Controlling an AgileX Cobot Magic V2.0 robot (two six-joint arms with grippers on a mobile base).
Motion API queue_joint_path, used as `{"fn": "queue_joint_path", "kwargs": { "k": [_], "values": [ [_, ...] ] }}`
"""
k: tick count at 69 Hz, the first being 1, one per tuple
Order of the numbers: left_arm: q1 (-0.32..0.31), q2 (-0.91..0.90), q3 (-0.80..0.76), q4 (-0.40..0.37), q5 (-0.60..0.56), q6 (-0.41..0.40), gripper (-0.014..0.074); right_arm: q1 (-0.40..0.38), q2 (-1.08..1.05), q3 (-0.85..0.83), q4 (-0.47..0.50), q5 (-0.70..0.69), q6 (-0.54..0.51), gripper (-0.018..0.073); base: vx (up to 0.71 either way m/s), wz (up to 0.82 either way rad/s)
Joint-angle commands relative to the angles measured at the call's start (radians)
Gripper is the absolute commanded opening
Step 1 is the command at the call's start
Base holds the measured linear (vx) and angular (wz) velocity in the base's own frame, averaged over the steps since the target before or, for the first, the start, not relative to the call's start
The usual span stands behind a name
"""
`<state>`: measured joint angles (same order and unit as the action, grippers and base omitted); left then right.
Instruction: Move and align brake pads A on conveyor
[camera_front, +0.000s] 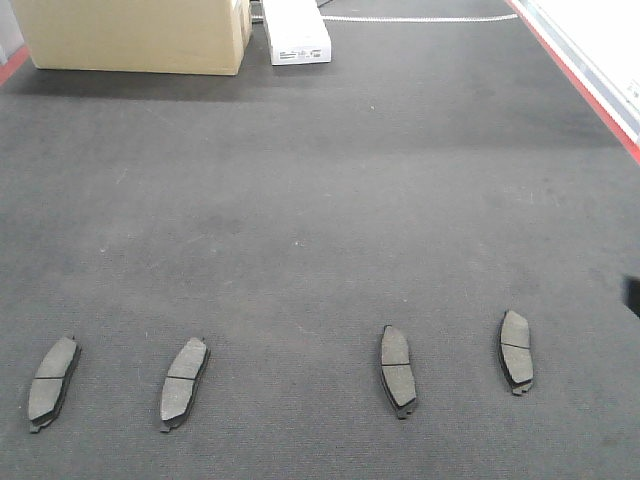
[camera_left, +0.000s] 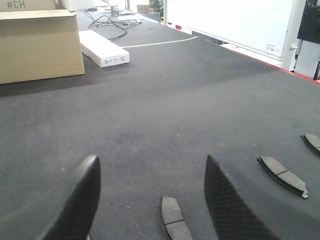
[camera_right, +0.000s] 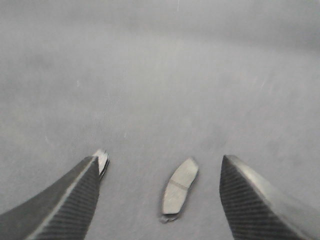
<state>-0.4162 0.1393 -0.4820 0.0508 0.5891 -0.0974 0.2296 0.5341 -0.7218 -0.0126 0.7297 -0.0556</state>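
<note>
Four brake pads A lie in a row near the front of the dark conveyor: at far left, left of centre, right of centre and at right. In the left wrist view my left gripper is open above the belt. One pad lies between its fingers, untouched, with two more pads off to the right. My right gripper is open too, with a pad lying between its fingers. Another pad peeks from behind the left finger.
A cardboard box and a long white carton stand at the belt's far end, with a white cable beside them. A red edge strip runs along the right side. A dark sliver shows at the right frame edge.
</note>
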Motion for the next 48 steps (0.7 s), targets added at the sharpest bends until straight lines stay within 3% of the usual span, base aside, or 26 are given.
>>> {"fn": "queue_joint_path", "kwargs": {
  "k": [1,24,33,38,45,48],
  "values": [
    [-0.006,0.016,-0.019,0.0,-0.081,0.002,0.0425,-0.006,-0.104,0.04,-0.011,-0.093,-0.043,0.0497,0.0,0.0],
    [-0.006,0.016,-0.019,0.0,-0.08,0.002,0.0419,-0.006,-0.499,0.269,0.006,-0.25,-0.05,0.0489,0.0,0.0],
    [-0.006,0.016,-0.019,0.001,-0.079,0.003,0.0329,-0.006,-0.561,0.32,0.028,-0.297,-0.05,0.0441,0.0,0.0],
    [-0.006,0.016,-0.011,0.001,-0.084,0.003,0.0215,-0.006,-0.553,0.332,0.048,-0.294,-0.049,0.0344,0.0,0.0],
    [-0.006,0.018,-0.007,0.0,-0.078,0.003,-0.0001,-0.006,-0.55,0.34,0.072,-0.303,-0.05,0.0104,0.0,0.0],
    [-0.006,0.018,-0.007,0.0,-0.084,0.004,-0.0008,-0.006,-0.55,0.34,0.072,-0.306,-0.05,-0.0012,0.0,0.0]
  ]
}}
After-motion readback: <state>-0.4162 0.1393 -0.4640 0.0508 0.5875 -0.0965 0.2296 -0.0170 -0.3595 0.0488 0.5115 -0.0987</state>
